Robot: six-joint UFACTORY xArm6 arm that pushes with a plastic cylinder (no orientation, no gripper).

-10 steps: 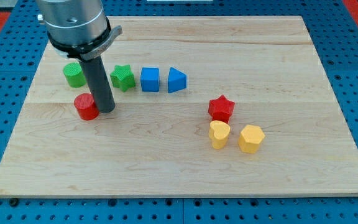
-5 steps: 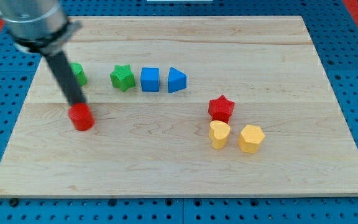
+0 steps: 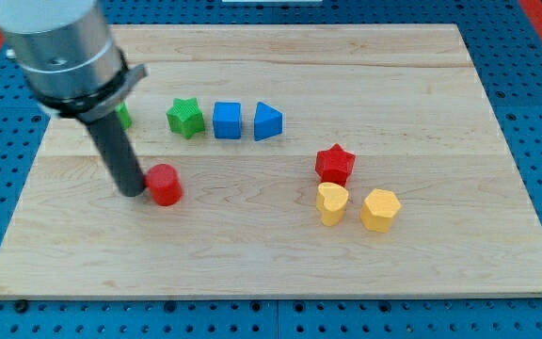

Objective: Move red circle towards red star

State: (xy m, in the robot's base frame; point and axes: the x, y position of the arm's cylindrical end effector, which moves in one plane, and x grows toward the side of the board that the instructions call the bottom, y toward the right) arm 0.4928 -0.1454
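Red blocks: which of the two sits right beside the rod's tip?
The red circle, touching my tip on its right; the red star sits far off toward the view's right.

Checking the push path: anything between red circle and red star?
Nothing. In the camera view, bare board runs from the red circle to the red star. My tip sits against the circle's left side.

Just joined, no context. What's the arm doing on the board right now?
My tip sits against the view's left side of the red circle, placed to push it toward the view's right. The red star is well off to the right, above the two yellow blocks. A wide gap remains, so the push isn't finished.
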